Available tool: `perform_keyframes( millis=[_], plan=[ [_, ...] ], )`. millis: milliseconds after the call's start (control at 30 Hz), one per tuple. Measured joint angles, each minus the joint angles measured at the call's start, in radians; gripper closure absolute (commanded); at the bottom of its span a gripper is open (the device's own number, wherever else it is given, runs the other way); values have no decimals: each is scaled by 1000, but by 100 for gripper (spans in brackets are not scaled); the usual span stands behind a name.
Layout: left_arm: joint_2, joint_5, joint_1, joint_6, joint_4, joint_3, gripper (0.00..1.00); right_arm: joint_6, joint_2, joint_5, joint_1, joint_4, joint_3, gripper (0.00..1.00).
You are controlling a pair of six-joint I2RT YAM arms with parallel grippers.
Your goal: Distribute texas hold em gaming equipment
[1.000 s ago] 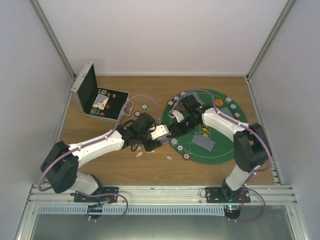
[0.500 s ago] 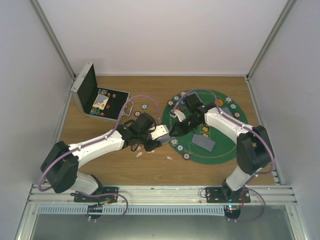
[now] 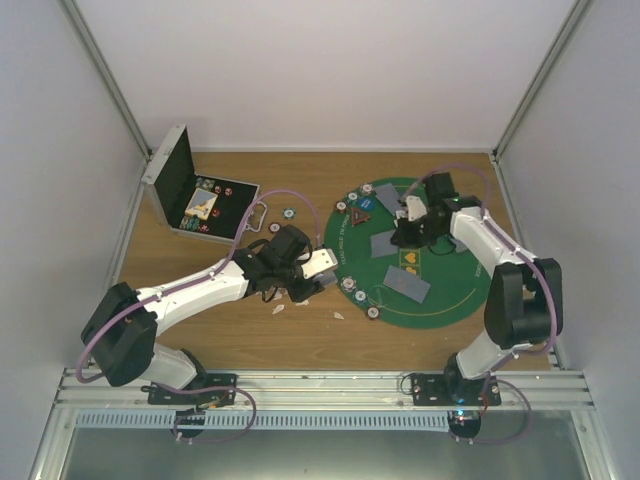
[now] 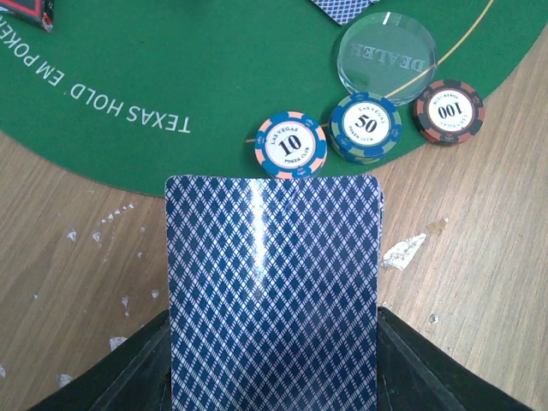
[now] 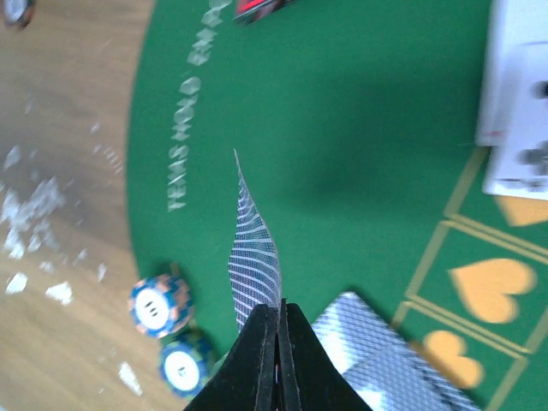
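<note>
My left gripper (image 3: pixel 322 268) is shut on a deck of blue-backed playing cards (image 4: pixel 274 282) and holds it at the left edge of the green mat (image 3: pixel 440 300). Just beyond the deck lie a 10 chip (image 4: pixel 291 145), a 50 chip (image 4: pixel 366 127), a 100 chip (image 4: pixel 448 111) and a clear dealer button (image 4: pixel 387 53). My right gripper (image 3: pixel 400 236) is shut on a single card (image 5: pixel 255 244), seen edge-on and bent, above the middle of the mat. Face-down cards (image 3: pixel 385 243) lie on the mat. A red-black triangular token (image 3: pixel 362 215) lies near the mat's back left.
An open metal case (image 3: pixel 195 195) with chips stands at the back left. Loose chips (image 3: pixel 287 212) lie between the case and the mat. White scraps (image 3: pixel 338 315) lie on the wood by the mat. Face-up cards (image 5: pixel 514 94) lie on the mat at the back middle.
My right gripper has drawn away from the deck in my left gripper, to the right over the mat, with one card in it. The left arm has stayed still.
</note>
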Motion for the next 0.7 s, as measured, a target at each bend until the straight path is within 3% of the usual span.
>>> perform_keyframes(
  millis=[233, 700],
  plan=[
    [-6, -1, 0, 0, 0, 0, 45, 14, 66, 39, -142, 72, -14, 99],
    [-10, -2, 0, 0, 0, 0, 45, -31, 231, 127, -230, 65, 24, 100]
  ],
)
